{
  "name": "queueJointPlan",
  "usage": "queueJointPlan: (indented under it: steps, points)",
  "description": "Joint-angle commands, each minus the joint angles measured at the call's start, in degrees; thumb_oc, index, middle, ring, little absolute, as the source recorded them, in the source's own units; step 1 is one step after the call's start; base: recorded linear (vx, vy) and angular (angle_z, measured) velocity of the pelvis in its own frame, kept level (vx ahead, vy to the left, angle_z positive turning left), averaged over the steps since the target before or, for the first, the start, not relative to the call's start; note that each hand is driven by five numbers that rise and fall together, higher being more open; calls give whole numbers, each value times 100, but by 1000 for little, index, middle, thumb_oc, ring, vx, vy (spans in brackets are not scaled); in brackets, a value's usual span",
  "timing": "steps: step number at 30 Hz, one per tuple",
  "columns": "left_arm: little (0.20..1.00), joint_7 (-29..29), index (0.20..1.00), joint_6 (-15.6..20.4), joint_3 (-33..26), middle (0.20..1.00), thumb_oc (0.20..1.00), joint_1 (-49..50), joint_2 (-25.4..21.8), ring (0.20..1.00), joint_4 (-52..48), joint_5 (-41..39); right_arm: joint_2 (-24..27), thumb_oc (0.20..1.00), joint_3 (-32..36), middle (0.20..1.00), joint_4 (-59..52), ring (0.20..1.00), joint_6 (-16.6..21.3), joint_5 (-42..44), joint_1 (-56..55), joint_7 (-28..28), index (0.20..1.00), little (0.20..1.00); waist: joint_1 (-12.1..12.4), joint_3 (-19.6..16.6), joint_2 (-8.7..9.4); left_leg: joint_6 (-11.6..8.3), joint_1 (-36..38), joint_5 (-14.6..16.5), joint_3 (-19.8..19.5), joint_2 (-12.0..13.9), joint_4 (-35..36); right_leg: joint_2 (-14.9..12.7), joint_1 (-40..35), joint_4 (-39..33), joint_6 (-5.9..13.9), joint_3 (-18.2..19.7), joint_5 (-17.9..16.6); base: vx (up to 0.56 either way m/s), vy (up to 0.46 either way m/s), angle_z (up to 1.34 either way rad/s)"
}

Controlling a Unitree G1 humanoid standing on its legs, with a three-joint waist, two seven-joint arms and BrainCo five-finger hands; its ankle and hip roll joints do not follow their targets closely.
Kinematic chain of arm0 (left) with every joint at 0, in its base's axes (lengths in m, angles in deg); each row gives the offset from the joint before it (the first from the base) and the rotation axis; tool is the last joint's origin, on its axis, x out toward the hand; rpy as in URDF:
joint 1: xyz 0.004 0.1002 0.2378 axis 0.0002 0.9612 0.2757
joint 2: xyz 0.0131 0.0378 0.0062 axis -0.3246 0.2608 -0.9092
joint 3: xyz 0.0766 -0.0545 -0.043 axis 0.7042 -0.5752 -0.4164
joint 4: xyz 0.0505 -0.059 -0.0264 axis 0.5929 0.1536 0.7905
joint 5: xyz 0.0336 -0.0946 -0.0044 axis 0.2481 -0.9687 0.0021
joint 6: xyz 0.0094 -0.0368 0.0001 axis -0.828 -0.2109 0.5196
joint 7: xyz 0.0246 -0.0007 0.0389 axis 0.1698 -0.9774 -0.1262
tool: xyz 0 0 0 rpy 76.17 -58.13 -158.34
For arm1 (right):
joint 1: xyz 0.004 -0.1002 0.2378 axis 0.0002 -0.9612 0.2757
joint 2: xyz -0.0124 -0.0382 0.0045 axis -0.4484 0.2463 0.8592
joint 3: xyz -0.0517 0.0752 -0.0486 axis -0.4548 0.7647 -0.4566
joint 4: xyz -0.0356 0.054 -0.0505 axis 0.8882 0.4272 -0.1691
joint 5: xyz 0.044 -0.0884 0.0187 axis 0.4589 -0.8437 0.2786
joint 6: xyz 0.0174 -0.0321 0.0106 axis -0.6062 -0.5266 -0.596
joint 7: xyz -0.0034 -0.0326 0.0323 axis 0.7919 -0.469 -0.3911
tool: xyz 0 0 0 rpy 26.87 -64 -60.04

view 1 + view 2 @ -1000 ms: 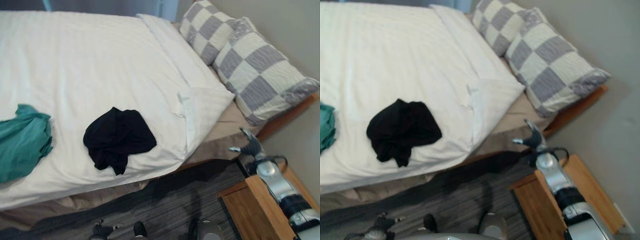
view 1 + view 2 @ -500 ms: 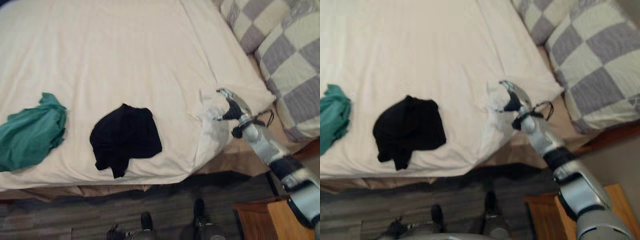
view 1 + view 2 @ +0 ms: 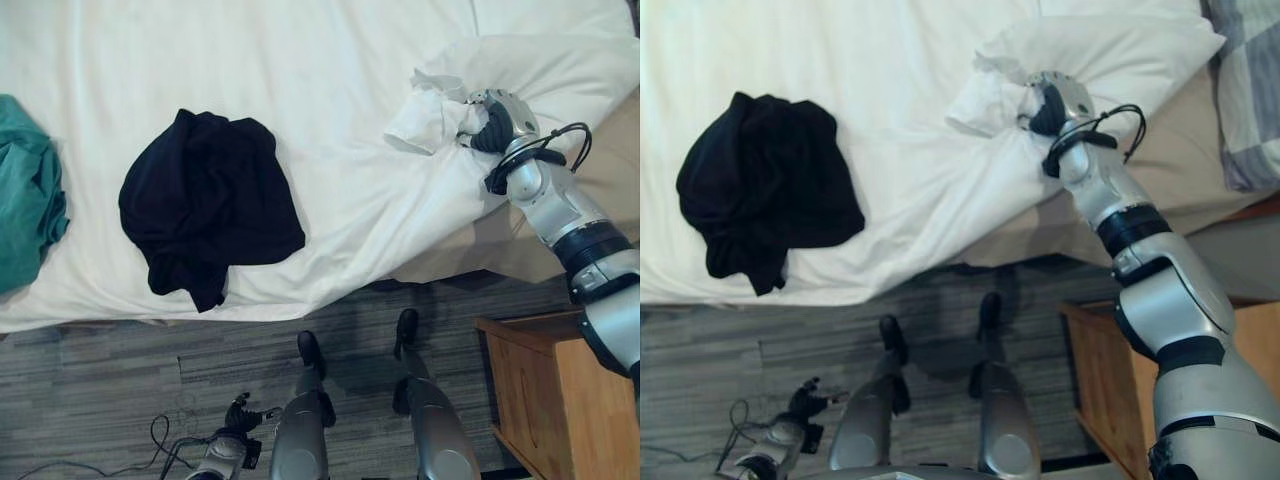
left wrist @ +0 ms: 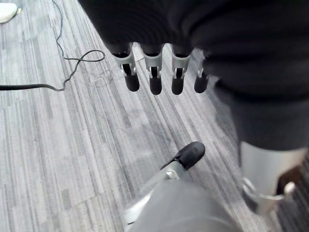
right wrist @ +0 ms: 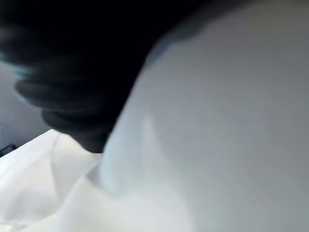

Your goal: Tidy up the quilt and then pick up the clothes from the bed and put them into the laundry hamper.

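Left eye view — right hand clenched on bunched white quilt corner, black garment well apart — left hand slack over floor.

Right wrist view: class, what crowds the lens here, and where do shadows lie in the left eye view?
Right wrist view: the white quilt lies against the lens, beside the dark cover of the right hand. Left eye view: the quilt's overhang shades a dark band of floor; the folds bunched in the hand show grey.
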State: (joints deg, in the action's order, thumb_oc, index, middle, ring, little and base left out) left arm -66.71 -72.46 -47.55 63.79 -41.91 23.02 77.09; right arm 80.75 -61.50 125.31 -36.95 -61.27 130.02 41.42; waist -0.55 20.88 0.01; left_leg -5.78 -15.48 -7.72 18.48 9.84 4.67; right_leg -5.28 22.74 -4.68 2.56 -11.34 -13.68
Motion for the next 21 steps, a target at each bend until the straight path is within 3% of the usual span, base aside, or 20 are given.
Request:
queueJointPlan:
  steps: [1,3,4,8,9,11,12,14,17,18,21]
  points:
    - [1000,-1,1000,-10,190,1000,1000,-93,-122,1000,213,-151,124,200,96,200,121,200,-22,271,-361,-24,200,200,-44,-259,166,-459,334,48,156,515,33,-402,-585,203,640,-48,932,73,10,6]
    - [1000,9,1000,-63,148,1000,1000,-173,-43,1000,187,-194,100,200,386,200,-203,200,-2,342,-854,37,200,200,-118,-346,172,-462,521,88,169,510,33,-375,-806,118,623,-60,951,80,18,14]
    - [1000,11,1000,-113,111,1000,1000,-174,46,1000,169,-130,44,1000,823,1000,-437,1000,26,471,-1527,112,1000,1000,-197,-469,190,-453,742,158,180,499,33,-364,-1070,15,613,-82,969,122,11,13]
    - [1000,6,1000,-291,8,1000,1000,-225,212,1000,154,-59,-419,1000,2009,1000,-620,1000,78,1314,-3176,224,1000,1000,-377,-787,276,-416,1165,331,263,483,33,-379,-1435,-32,641,-56,1036,134,40,2]
    - [1000,3,1000,-344,-30,1000,1000,-237,220,1000,182,-3,-561,1000,2299,1000,-597,1000,148,1736,-3534,187,1000,1000,-433,-873,296,-405,1247,371,284,484,33,-374,-1496,-32,645,-39,1051,121,75,-9]
    - [1000,1,1000,-464,-97,1000,1000,-245,260,1000,356,61,-1062,1000,3430,1000,-132,1000,560,3375,-4299,317,1000,1000,-569,-1108,337,-375,1460,485,346,456,33,-397,-1647,-32,680,14,1053,150,74,-7]
    - [1000,2,1000,-463,-85,1000,1000,-242,252,1000,356,59,-1064,1000,3441,1000,-128,1000,569,3384,-4310,308,1000,1000,-554,-1116,349,-371,1451,471,351,451,33,-401,-1634,-32,676,22,1042,117,57,-19]
    - [1000,0,1000,-543,-130,1000,1000,-131,269,1000,457,119,-1174,1000,4123,1000,136,1000,757,4106,-4618,549,1000,1000,-622,-1213,360,-363,1612,559,405,431,33,-417,-1751,-32,705,29,1066,85,55,-19]
    - [1000,-4,1000,-565,-158,1000,1000,-50,270,1000,483,120,-1036,1000,4546,1000,217,1000,788,4144,-4791,883,1000,1000,-640,-1273,366,-344,1720,598,440,405,33,-431,-1832,-32,714,52,1073,81,57,-16]
    - [1000,-2,1000,-570,-186,1000,1000,16,279,1000,466,88,-788,1000,4832,1000,155,1000,705,3640,-4886,1415,1000,1000,-650,-1309,336,-336,1826,663,444,388,33,-449,-1924,-32,737,36,1110,37,36,-17]
    - [1000,-26,1000,-539,-183,1000,1000,57,257,1000,457,93,-502,1000,5012,1000,-39,1000,657,3385,-4835,1722,1000,1000,-659,-1322,327,-324,1856,661,425,366,33,-472,-1963,-32,742,27,1097,61,53,-6]
